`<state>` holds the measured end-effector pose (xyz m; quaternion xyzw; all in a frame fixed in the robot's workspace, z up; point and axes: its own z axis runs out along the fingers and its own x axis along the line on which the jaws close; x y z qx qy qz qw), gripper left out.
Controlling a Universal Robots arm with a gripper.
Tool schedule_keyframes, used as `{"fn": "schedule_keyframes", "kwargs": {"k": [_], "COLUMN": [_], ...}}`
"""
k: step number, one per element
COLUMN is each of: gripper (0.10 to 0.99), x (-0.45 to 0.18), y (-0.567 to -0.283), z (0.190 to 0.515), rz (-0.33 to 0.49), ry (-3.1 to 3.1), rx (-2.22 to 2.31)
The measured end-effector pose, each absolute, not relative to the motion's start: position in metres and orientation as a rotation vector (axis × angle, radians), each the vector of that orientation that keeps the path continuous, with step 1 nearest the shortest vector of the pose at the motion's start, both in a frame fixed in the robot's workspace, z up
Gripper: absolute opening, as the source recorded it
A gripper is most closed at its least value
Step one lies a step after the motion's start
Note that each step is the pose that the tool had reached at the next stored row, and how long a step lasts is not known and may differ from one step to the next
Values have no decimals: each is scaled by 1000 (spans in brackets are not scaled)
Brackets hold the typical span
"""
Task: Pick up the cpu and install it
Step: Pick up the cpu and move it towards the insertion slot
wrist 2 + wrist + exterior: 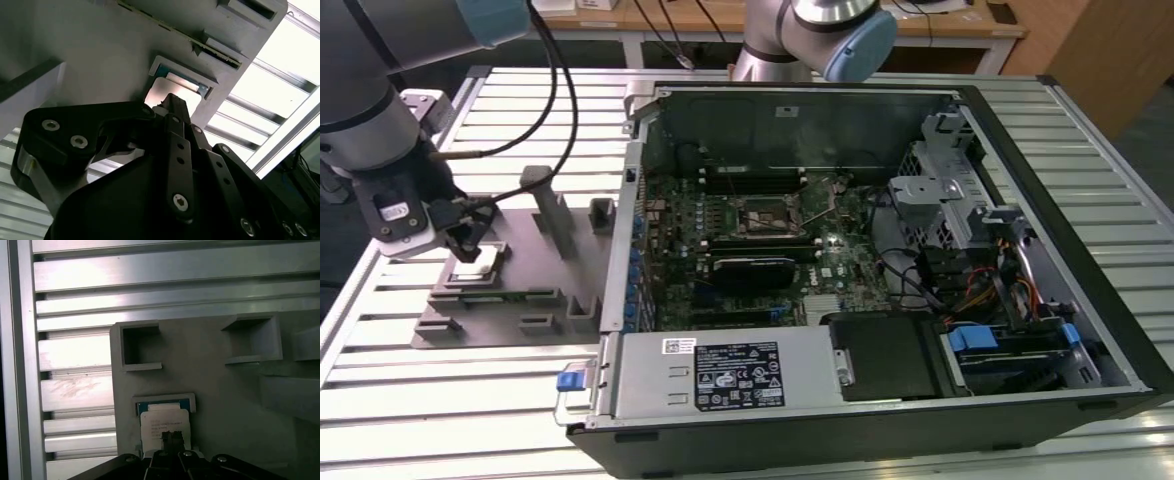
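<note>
on grey tray (pixel 520 250), cpu (pixel 478 266) flat, gripper (pixel 466 248) above

Matt grey tray (pixel 210 380), perhaps plastic; cpu (pixel 160 421) top pale smooth metal

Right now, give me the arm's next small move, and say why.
Probably opening the jaws over the cpu. The end effector hangs directly above it, and the cpu lies flat in its recess on the grey tray. The jaws are shut, with nothing held.
</note>
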<state>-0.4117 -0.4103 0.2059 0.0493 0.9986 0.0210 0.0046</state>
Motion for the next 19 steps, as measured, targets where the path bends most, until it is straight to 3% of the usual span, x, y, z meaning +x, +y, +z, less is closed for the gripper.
{"fn": "schedule_keyframes", "kwargs": {"k": [9,10,11,15,16,18,19], "gripper": [114,169,169,408,408,525,525], "x": [-412,-412,-412,-412,-412,-412,-412], "y": [-410,-410,-410,-410,-410,-410,-410], "z": [206,206,206,205,205,205,205], "rz": [66,66,66,66,66,66,66], "ry": [3128,3128,3128,3128,3128,3128,3128], "rx": [154,154,154,154,155,154,155]}}
